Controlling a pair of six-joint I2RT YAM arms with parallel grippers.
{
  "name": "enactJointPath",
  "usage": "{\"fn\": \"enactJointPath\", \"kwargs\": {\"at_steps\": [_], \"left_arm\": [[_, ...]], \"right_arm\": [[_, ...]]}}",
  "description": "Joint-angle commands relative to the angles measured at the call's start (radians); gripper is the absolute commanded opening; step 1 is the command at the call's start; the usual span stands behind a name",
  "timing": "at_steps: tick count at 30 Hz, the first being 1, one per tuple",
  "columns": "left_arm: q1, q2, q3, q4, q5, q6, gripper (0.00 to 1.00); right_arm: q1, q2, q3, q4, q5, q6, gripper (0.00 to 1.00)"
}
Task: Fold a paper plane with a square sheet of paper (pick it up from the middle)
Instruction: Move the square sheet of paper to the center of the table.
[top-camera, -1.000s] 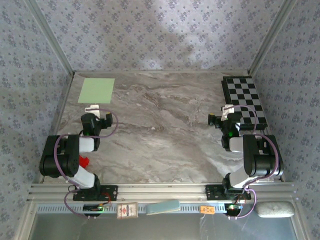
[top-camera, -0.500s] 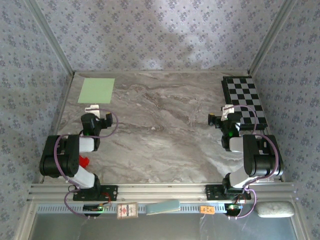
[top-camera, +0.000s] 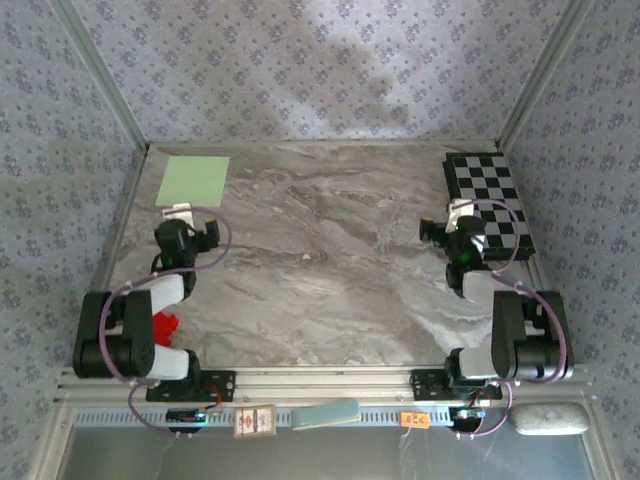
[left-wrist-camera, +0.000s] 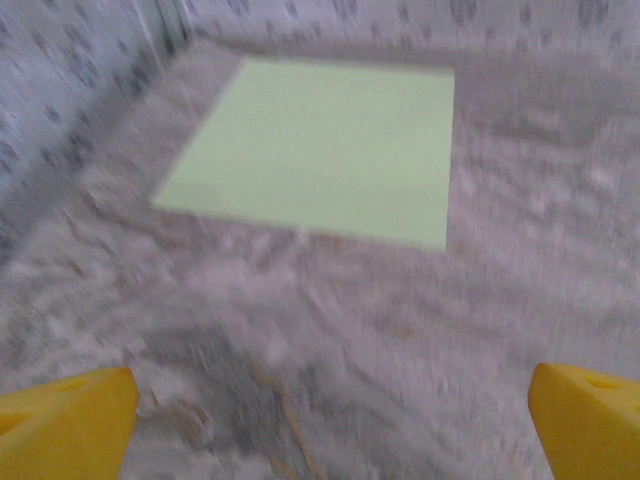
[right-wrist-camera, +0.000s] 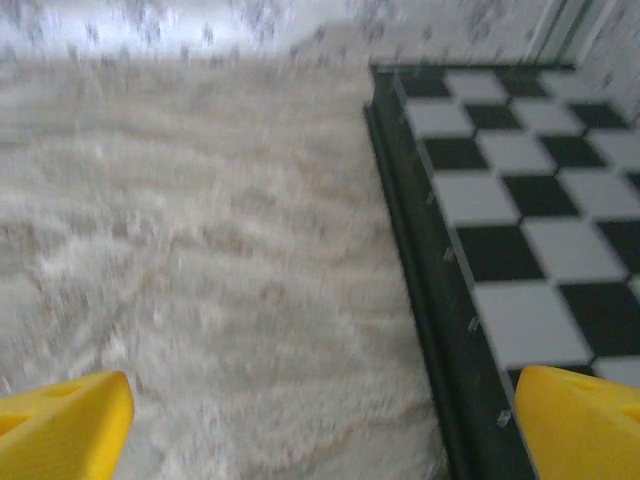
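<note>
One pale green square sheet (top-camera: 193, 180) lies flat and unfolded in the far-left corner of the marble table (top-camera: 320, 260), its left edge close to the side rail and its far edge near the back wall. Just short of its near edge sits the left gripper (top-camera: 182, 212), fingers spread wide and holding nothing. In the blurred wrist view the sheet (left-wrist-camera: 320, 145) fills the space ahead. Over on the right, the right gripper (top-camera: 460, 210) is also spread and empty, beside the dark left rim of the one checkerboard (top-camera: 490, 200) that hugs the right edge. Between the two arms there's a broad open stretch of marble.
</note>
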Motion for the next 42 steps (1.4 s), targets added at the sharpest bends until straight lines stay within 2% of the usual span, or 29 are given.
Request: {"fn": "enactJointPath", "kwargs": {"at_steps": [1, 3, 6, 10, 13, 18, 27, 33, 42], "left_arm": [[-0.003, -0.089, 0.130, -0.233, -0.060, -0.119, 1.00], [-0.004, -0.095, 0.222, -0.363, -0.049, -0.203, 1.00], [-0.004, -0.050, 0.343, -0.493, 0.011, -0.277, 1.00], [0.002, 0.117, 0.504, -0.608, 0.074, -0.343, 1.00], [0.002, 0.261, 0.623, -0.668, 0.122, -0.369, 1.00], [0.022, 0.460, 0.776, -0.689, 0.215, -0.436, 1.00], [0.055, 0.782, 1.105, -0.828, 0.343, -0.431, 0.97], [0.054, 0.856, 1.184, -0.885, 0.357, -0.426, 0.95], [0.050, 0.871, 1.153, -0.951, 0.420, -0.423, 0.91]], "right_arm": [[0.006, -0.076, 0.081, -0.164, 0.062, 0.129, 1.00], [0.011, -0.085, 0.125, -0.230, 0.061, 0.237, 1.00], [0.021, -0.056, 0.221, -0.353, -0.040, 0.351, 1.00], [0.060, 0.050, 0.377, -0.533, -0.122, 0.424, 1.00], [0.078, 0.137, 0.472, -0.612, -0.234, 0.454, 1.00], [0.112, 0.218, 0.497, -0.579, -0.357, 0.504, 1.00], [0.208, 0.258, 0.521, -0.587, -0.414, 0.524, 1.00], [0.252, 0.286, 0.535, -0.612, -0.410, 0.528, 1.00], [0.268, 0.333, 0.570, -0.635, -0.390, 0.531, 1.00]]}}
